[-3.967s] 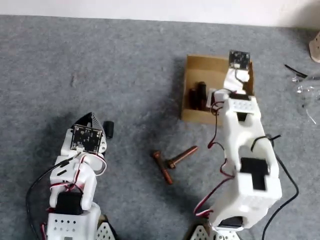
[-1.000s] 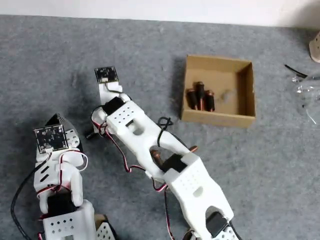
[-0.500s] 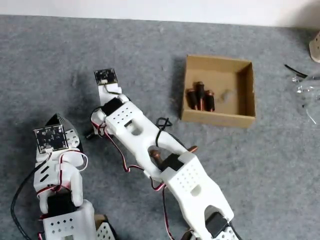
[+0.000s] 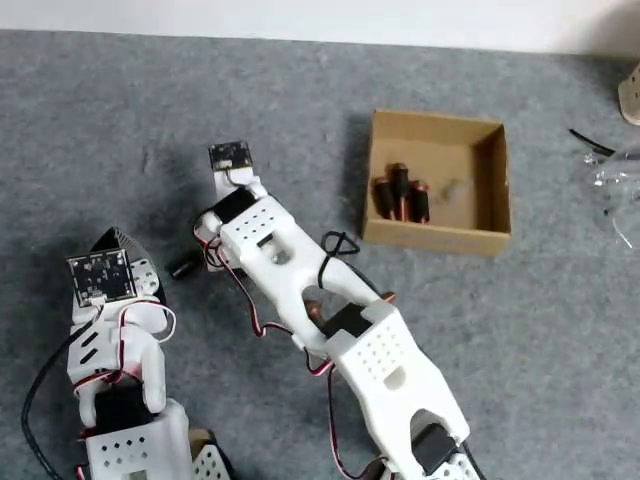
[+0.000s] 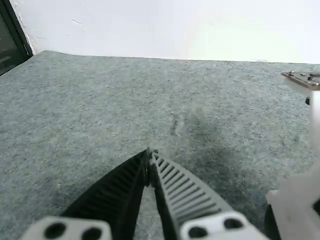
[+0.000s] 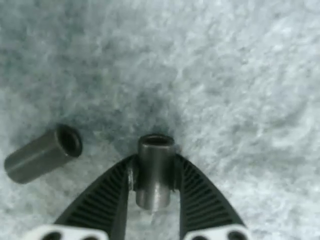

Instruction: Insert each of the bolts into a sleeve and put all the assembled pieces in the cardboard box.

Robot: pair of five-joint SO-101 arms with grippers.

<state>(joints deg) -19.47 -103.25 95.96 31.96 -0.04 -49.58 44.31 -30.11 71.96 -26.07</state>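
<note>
My right gripper (image 6: 155, 166) is shut on a dark sleeve (image 6: 155, 172), holding it end-up between both fingers over the grey carpet. A second dark sleeve (image 6: 42, 154) lies on its side close by, also seen on the carpet (image 4: 181, 268) beside the right arm (image 4: 290, 270), which stretches across to the left. Two copper bolts (image 4: 314, 309) lie mostly hidden under that arm, with one tip (image 4: 386, 297) poking out. The cardboard box (image 4: 488, 180) holds several assembled pieces (image 4: 400, 194). My left gripper (image 5: 149, 155) is shut and empty at the lower left (image 4: 112, 236).
Clear plastic items and a black wire (image 4: 606, 165) lie at the right edge. A white wall (image 5: 175, 25) borders the carpet's far side. Open carpet lies between the arms and the box.
The right arm swung from over the box to the left and closed on a sleeve. In the last second it shifted slightly right, uncovering the sleeve that lies on the carpet.
</note>
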